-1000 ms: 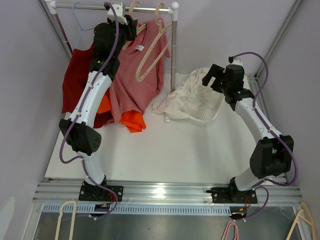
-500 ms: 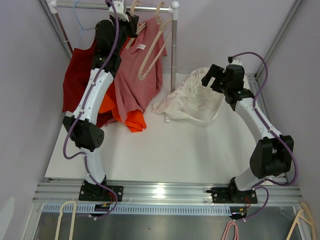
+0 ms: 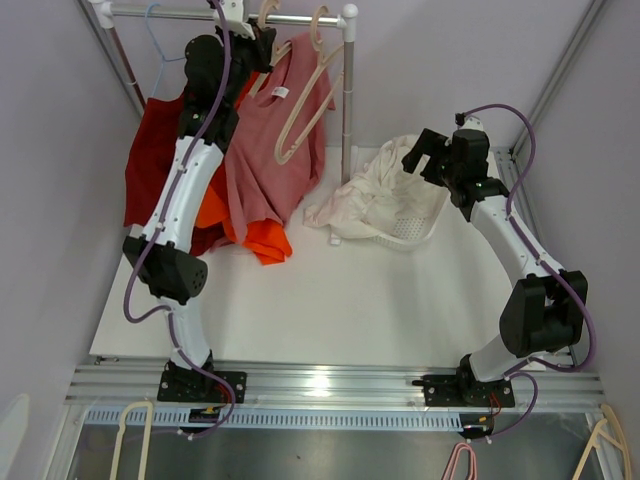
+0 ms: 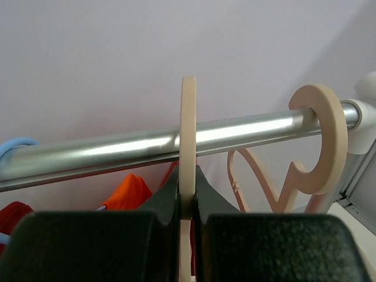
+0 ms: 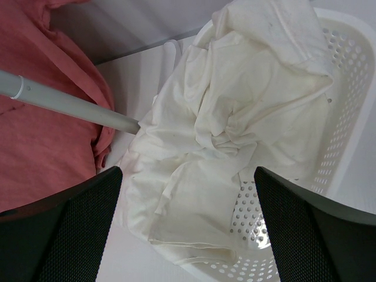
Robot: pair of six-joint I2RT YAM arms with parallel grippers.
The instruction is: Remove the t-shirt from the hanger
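Left gripper [image 4: 187, 202] is up at the silver metal rail [image 4: 106, 150], black fingers [image 4: 94, 247] pressed together on the neck of the beige flat hanger [image 4: 188, 135], pinching it from both sides. That hanger's hook is seen edge-on in the left wrist view, standing upright and looped over the rail, right between the two pads. In the top view the salmon-pink cotton t-shirt [image 3: 272, 150] hangs under the left gripper [image 3: 255, 45], collar and tag just below the fingers, not touched by them. The shirt's long axis runs straight down from the rail toward the white table [image 3: 330, 300], collar up, hem down beside an orange garment [image 3: 266, 242]. A second beige hanger [image 3: 305, 100], bare, hangs across the front of the shirt, and its hook [image 4: 322, 141] sits on the rail right of the pinched one. A dark red garment [image 3: 150, 165] hangs left of the arm, under a light blue hanger [image 3: 160, 40]. Right gripper [image 3: 420, 155] is well apart from the shirt, fingers [image 5: 59, 235] spread wide and holding nothing, over a cream crumpled cloth [image 5: 235, 117] spilling from a white perforated plastic basket [image 5: 346, 76]. The shirt's edge [image 5: 47, 123] shows at the left of the right wrist view.
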